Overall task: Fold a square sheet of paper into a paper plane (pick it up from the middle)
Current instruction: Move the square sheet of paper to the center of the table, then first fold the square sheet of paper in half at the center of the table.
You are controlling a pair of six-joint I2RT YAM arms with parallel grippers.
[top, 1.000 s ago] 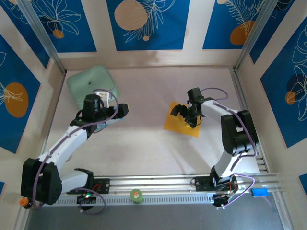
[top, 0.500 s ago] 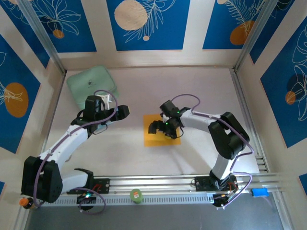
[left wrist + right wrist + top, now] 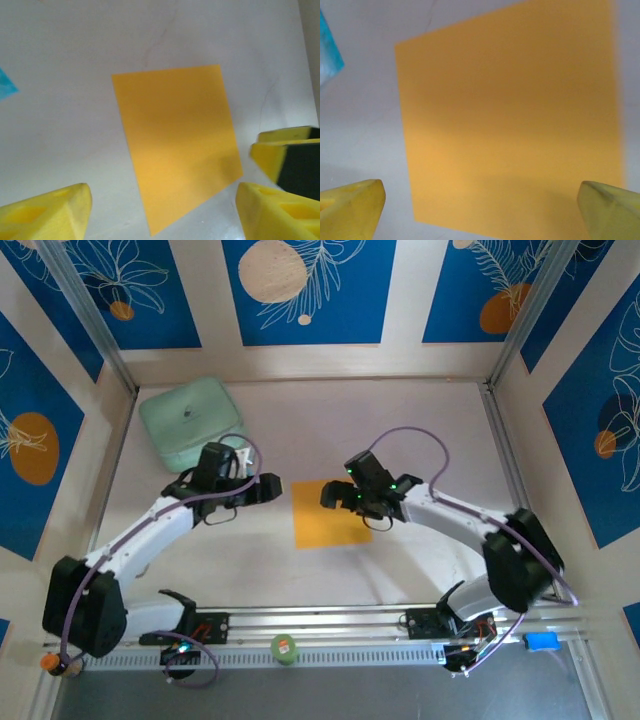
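Observation:
The square sheet of paper (image 3: pixel 322 518) is orange-yellow and lies flat and unfolded on the white table, between the two arms. My left gripper (image 3: pixel 268 490) hovers just left of its upper left corner, open. In the left wrist view the sheet (image 3: pixel 175 145) lies ahead, and the yellow fingertips (image 3: pixel 50 212) are spread wide with nothing between them. My right gripper (image 3: pixel 333 498) is at the sheet's upper right edge, open. In the right wrist view the sheet (image 3: pixel 510 115) spreads under the gripper (image 3: pixel 480 210), untouched by the fingertips (image 3: pixel 350 207). No paper plane is formed.
A mint-green rounded box (image 3: pixel 190 420) sits at the back left, behind the left arm. A corner of something light blue (image 3: pixel 327 50) lies on the table beside the sheet. A small green item (image 3: pixel 284 647) rests on the aluminium rail at the near edge.
The sheet has slid left toward the table's middle with the right gripper, which now sits at its upper right edge. The left arm has swung right, close to the sheet.

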